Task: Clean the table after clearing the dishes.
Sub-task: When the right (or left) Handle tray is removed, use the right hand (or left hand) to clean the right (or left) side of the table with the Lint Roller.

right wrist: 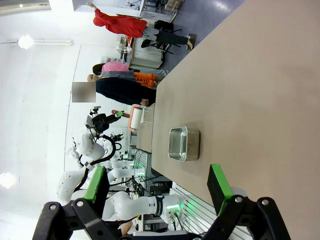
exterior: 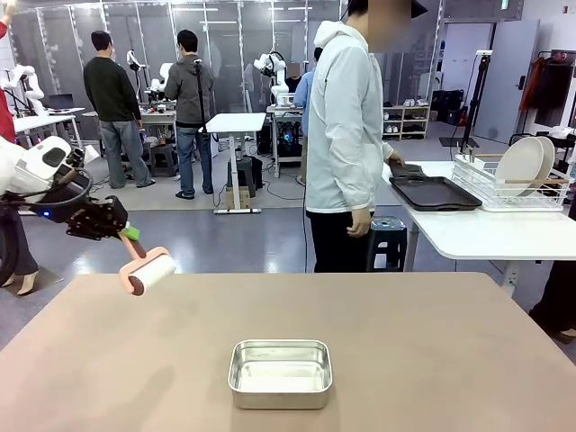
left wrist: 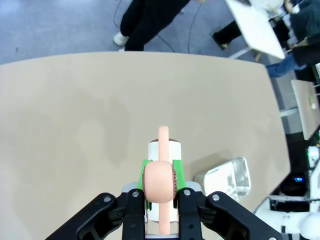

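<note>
The taupe table spreads across the front view. Over its left part my left gripper is shut on the pink handle of a lint roller, whose white roll hangs tilted well above the top. In the left wrist view the green pads clamp the roller handle over the table. My right gripper is open and holds nothing, well above the table. The dishes, cream plates, stand on edge in a white wire rack on the white side table, beside dark trays.
A small steel pan sits near the table's front middle, also in the wrist views. A person in a pale jacket stands behind the far edge, turned toward the white side table with a hand on the trays.
</note>
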Controlling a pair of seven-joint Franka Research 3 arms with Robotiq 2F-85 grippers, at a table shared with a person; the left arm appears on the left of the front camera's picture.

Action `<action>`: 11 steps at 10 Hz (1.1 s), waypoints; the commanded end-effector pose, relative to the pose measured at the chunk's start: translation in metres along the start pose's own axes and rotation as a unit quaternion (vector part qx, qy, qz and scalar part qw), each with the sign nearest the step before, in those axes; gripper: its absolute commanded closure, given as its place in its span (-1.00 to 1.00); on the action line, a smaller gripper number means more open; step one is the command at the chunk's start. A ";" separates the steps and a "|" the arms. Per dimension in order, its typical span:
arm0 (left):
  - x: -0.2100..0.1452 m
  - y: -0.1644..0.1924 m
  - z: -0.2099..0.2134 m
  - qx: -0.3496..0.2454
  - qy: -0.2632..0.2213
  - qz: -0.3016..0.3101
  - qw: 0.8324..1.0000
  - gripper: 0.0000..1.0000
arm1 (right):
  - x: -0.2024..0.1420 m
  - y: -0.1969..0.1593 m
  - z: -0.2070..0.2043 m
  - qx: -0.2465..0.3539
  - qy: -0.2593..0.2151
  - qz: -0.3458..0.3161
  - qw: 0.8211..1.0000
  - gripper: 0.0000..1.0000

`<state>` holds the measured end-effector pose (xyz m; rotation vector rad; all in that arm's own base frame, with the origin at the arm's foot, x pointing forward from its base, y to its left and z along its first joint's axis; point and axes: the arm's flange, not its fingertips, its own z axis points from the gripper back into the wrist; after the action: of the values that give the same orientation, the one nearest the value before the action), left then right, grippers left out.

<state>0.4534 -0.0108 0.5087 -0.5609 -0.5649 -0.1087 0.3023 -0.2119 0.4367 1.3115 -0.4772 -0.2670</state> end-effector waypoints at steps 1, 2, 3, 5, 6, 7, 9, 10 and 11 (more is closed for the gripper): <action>-0.008 -0.012 -0.007 -0.012 0.018 -0.010 1.000 0.59 | 0.000 0.003 -0.001 0.003 -0.001 0.004 1.000 -1.00; -0.012 -0.023 -0.011 -0.018 0.028 -0.033 0.999 0.59 | 0.000 0.003 -0.001 0.003 -0.001 0.004 1.000 -1.00; -0.012 -0.030 -0.015 -0.019 0.033 -0.050 0.998 0.59 | 0.000 0.003 -0.001 0.003 -0.001 0.004 1.000 -1.00; -0.017 -0.035 -0.021 -0.044 0.062 -0.061 0.995 0.59 | 0.000 0.003 -0.001 0.003 -0.001 0.004 1.000 -1.00; -0.019 -0.033 -0.025 -0.063 0.075 -0.059 0.993 0.59 | 0.000 0.003 -0.001 0.003 -0.001 0.004 1.000 -1.00; -0.013 -0.038 -0.028 -0.031 0.049 -0.046 0.997 0.59 | 0.000 0.003 -0.001 0.003 -0.001 0.004 1.000 -1.00; -0.013 -0.038 -0.028 -0.031 0.049 -0.046 0.997 0.59 | 0.000 0.003 -0.001 0.003 -0.001 0.004 1.000 -1.00; -0.013 -0.038 -0.028 -0.031 0.049 -0.046 0.997 0.59 | 0.000 0.003 -0.001 0.003 -0.001 0.004 1.000 -1.00; -0.013 -0.038 -0.028 -0.031 0.049 -0.046 0.997 0.59 | 0.000 0.003 -0.001 0.003 -0.001 0.004 1.000 -1.00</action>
<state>0.4458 -0.0582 0.4990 -0.5954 -0.4805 -0.2494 0.3024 -0.2118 0.4367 1.3115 -0.4771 -0.2669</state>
